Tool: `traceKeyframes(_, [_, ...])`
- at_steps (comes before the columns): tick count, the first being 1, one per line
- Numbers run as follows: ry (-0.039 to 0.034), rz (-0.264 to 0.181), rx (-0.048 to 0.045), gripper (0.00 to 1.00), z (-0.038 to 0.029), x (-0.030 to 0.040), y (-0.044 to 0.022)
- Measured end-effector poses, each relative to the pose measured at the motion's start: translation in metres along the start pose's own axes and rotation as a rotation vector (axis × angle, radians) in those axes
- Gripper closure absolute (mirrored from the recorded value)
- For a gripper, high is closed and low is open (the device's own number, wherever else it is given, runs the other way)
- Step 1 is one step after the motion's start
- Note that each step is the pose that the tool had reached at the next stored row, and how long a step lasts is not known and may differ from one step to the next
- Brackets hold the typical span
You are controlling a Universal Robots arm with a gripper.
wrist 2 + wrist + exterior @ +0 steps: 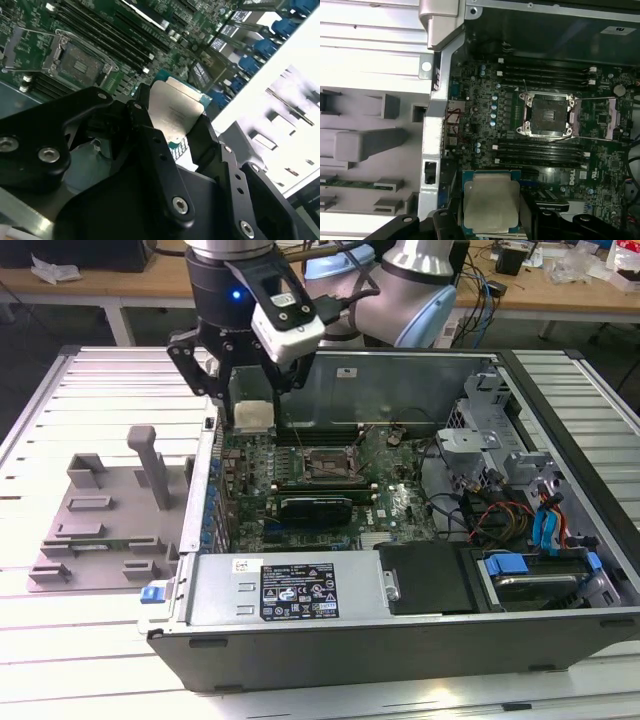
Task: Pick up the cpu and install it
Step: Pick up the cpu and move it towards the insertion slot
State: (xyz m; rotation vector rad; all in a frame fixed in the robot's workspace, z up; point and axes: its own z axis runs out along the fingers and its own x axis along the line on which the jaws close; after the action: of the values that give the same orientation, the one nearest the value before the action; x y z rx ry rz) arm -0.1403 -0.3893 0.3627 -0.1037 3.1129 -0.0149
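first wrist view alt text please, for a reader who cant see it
The gripper holds the cpu, silvery plate toward the camera, over an open computer case. The empty socket on the green motherboard sits apart from it.

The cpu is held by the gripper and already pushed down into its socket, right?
Not quite. The cpu is held by the gripper, but it is not in the socket: the first wrist view shows the socket empty, apart from the cpu.
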Motion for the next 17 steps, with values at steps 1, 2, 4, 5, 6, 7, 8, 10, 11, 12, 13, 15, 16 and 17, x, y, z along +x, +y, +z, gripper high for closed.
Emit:
traceKeyframes(1, [0.0001, 0.000, 0.0000, 0.45, 0.0005, -0.0016, -0.0001])
traceKeyframes(2, [0.0002, 0.000, 0.0000, 0.45, 0.0010, -0.0035, -0.0002])
traceKeyframes(4, [0.0004, 0.000, 0.0001, 0.45, 0.0022, -0.0076, -0.0005])
traceKeyframes(5, [0.0005, 0.000, 0.0001, 0.45, 0.0031, -0.0107, -0.0007])
traceKeyframes(6, [0.0006, 0.000, 0.0001, 0.45, 0.0036, -0.0123, -0.0008])
traceKeyframes(7, [0.0006, 0.000, 0.0000, 0.45, 0.0039, -0.0135, -0.0008])
traceKeyframes(8, [0.0005, 0.000, 0.0000, 0.45, 0.0047, -0.0163, -0.0010])
traceKeyframes(10, [0.0007, 0.000, 0.0000, 0.45, 0.0062, -0.0207, -0.0013])
traceKeyframes(11, [0.0007, 0.000, 0.0000, 0.45, 0.0075, -0.0242, -0.0015])
traceKeyframes(12, [0.0008, 0.000, 0.0000, 0.45, 0.0083, -0.0265, -0.0017])
traceKeyframes(13, [0.0010, 0.000, 0.0000, 0.45, 0.0093, -0.0288, -0.0018])
traceKeyframes(15, [0.0012, 0.000, -0.0001, 0.45, 0.0121, -0.0351, -0.0023])
traceKeyframes(16, [0.0012, 0.000, 0.0000, 0.45, 0.0132, -0.0376, -0.0024])
traceKeyframes(17, [0.0012, 0.000, -0.0001, 0.45, 0.0142, -0.0398, -0.0025])
